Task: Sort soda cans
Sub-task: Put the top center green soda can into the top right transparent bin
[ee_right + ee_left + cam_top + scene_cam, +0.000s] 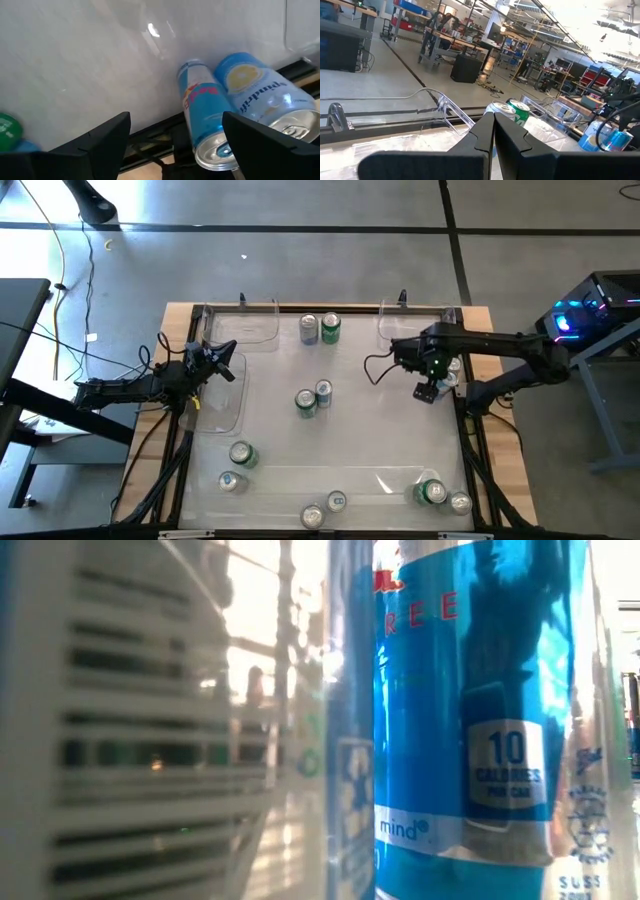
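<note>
right claw (175,140) spread wide above two blue cans (207,117) by table (380,430) edge | left claw (494,131) pressed together, idle | risk: finger nudges neighbour, both roll off

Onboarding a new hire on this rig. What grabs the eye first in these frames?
Soda cans stand scattered in pairs across the table: two at the far edge, two mid-table, more along the near edge. The right gripper hangs open beside two blue cans at the table's right edge; the left gripper sits shut by a clear tray on the left.
</note>
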### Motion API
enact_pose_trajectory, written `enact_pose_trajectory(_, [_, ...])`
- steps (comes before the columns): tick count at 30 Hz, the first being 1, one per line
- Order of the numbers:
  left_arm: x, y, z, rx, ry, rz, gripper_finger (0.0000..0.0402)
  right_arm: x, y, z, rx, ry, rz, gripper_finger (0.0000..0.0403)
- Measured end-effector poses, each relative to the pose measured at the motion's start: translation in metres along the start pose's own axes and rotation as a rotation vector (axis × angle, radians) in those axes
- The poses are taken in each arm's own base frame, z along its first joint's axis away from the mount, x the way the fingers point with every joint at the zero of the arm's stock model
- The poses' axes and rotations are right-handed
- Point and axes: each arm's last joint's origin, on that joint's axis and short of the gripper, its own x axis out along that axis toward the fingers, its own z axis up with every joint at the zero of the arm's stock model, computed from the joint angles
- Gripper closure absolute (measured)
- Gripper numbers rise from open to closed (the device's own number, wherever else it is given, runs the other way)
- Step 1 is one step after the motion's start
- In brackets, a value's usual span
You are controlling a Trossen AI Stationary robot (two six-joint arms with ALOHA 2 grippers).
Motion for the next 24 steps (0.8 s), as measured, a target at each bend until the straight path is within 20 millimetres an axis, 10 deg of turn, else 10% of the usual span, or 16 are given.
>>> enact_pose_trajectory(15, [0.0,0.0,0.0,0.001,0.0,0.0,0.0392,-0.001,0.0,0.007,-0.001,-0.08,-0.052,0.0091])
enact_pose_trajectory(24, [0.0,0.0,0.0,0.001,0.0,0.0,0.0392,-0.038,0.005,0.009,0.06,-0.225,0.0,0.0091])
